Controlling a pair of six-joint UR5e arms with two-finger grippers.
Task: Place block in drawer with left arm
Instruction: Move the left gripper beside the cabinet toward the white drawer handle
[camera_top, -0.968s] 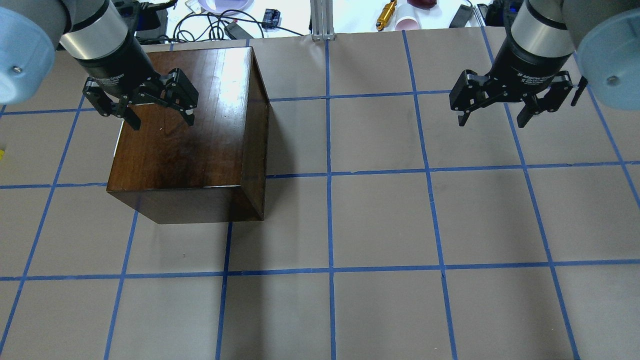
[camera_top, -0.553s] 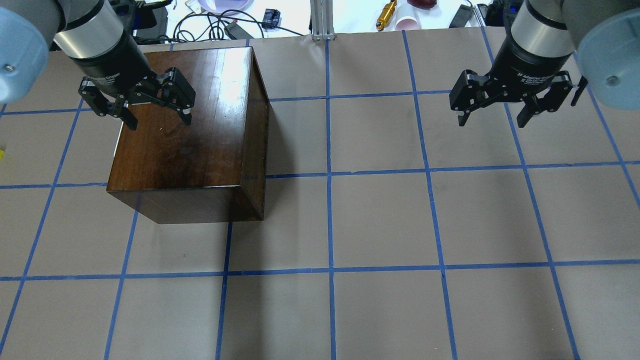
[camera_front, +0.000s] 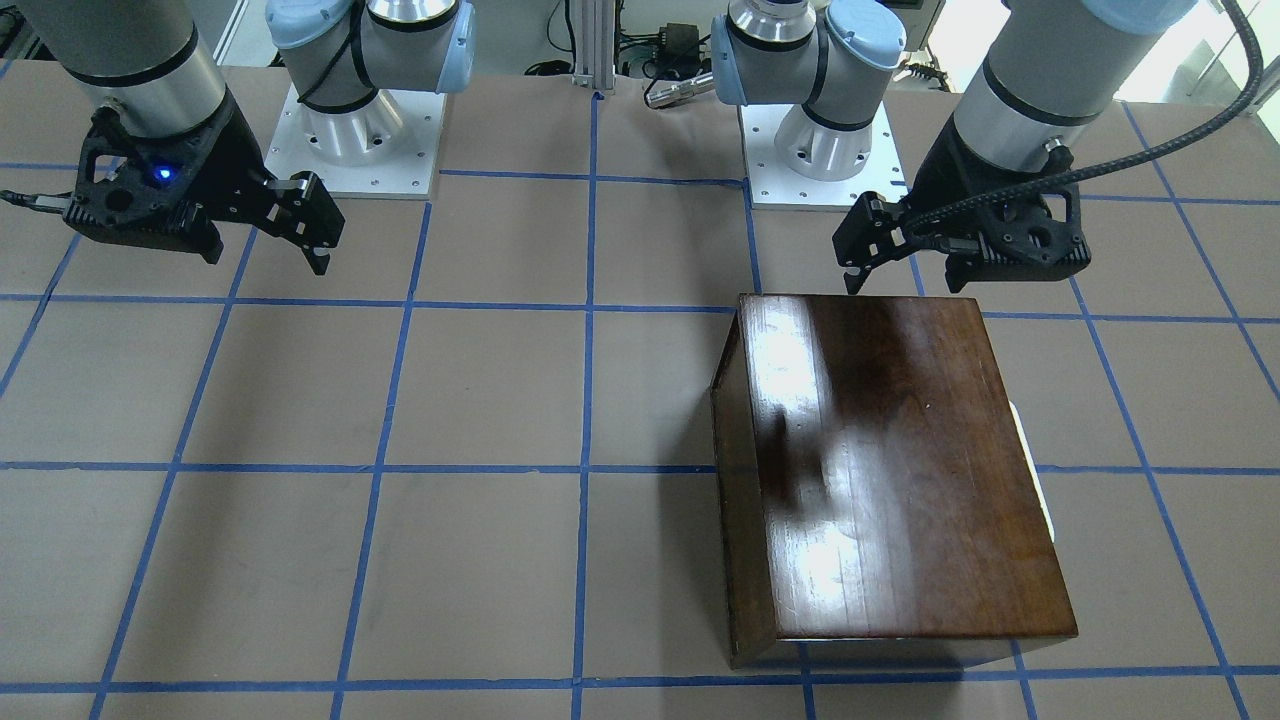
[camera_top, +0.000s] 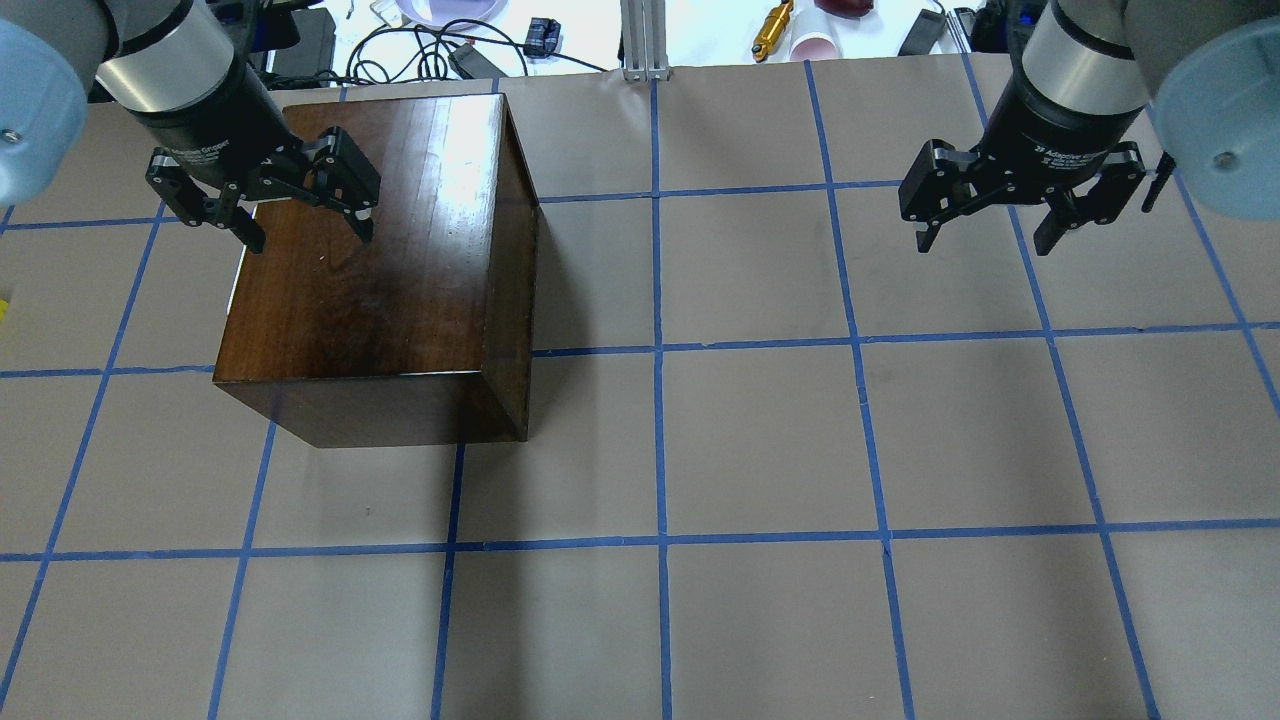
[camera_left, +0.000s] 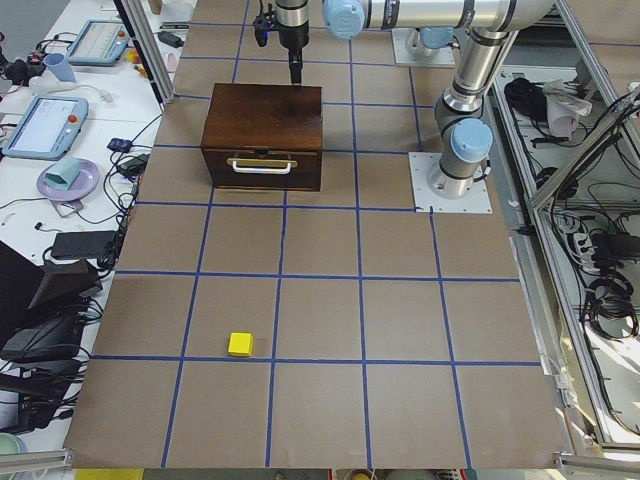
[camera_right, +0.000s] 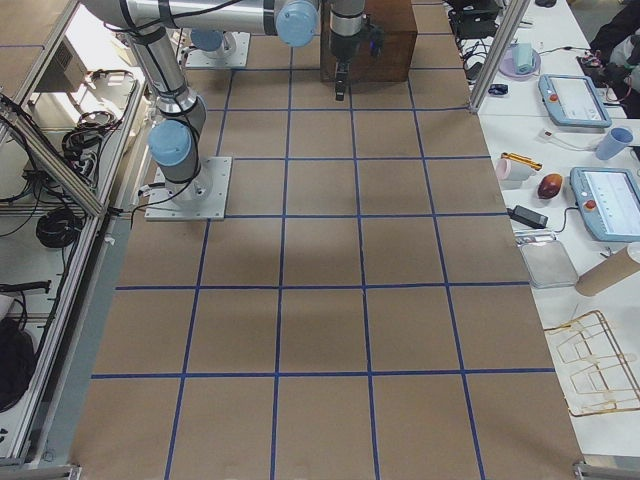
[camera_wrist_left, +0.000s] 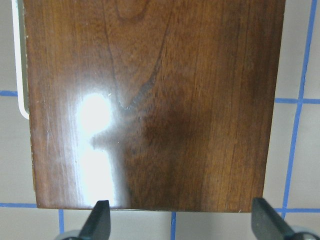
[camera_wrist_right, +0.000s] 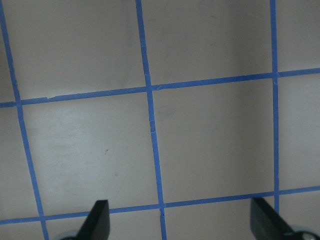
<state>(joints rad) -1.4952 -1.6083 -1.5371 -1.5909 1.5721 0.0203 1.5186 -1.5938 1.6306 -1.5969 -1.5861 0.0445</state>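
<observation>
One small bright yellow block on table, drawer closed, left claw and right claw wide, empty

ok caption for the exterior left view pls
Left gripper above the wooden box, drawer shut, yellow block far off on the table

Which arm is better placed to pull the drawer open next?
Left. The left gripper hovers open over the box's edge, and the shut drawer faces the table's left end, where the block lies. The right gripper hangs open far across.
</observation>
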